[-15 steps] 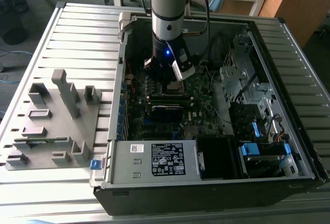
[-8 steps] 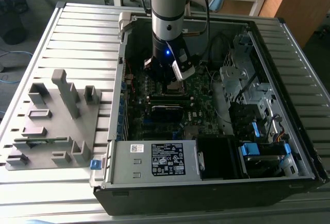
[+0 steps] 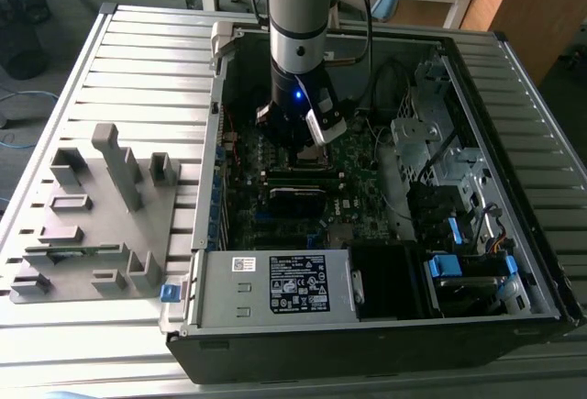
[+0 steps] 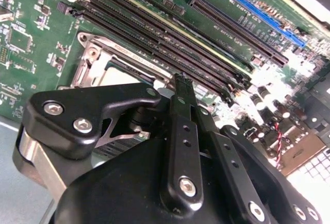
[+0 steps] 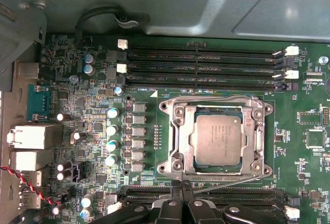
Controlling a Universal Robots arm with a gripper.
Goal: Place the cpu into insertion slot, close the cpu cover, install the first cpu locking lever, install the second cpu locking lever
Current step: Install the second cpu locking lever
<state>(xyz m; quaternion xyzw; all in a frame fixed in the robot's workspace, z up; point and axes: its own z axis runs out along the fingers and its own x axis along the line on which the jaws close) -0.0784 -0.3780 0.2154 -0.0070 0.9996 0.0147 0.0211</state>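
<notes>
One cpu [image 5: 218, 140], square with a dull grey top, lay seated in the one insertion slot [image 5: 192, 140] right of centre in the first wrist view, on the dark green circuit board [image 5: 93, 105]. One cpu cover [image 5: 215, 105], a silvery frame with an open middle, lay flat around the chip, its bars on all four sides. One thin locking lever [image 5: 227, 182] ran slantwise along the frame's lower edge, and a second lever [image 5: 216, 100] lay along its upper edge. Four long black memory slots [image 5: 201, 69] ran above the socket, with more at the lower edge of the frame. One gripper [image 5: 180, 187] stood at the bottom centre of that view, its two black fingers pressed together with no gap and nothing between them, the tips just beside the lower lever. In the second wrist view the same gripper [image 4: 181, 82] filled the lower half, fingers joined, over a corner of the socket frame [image 4: 95, 54]. In the exterior view one arm [image 3: 298, 14] came down vertically from the top centre into one open computer case [image 3: 514, 188], and one grey fixture tray [image 3: 101, 225] lay at the left on the slatted table [image 3: 147, 50].
</notes>
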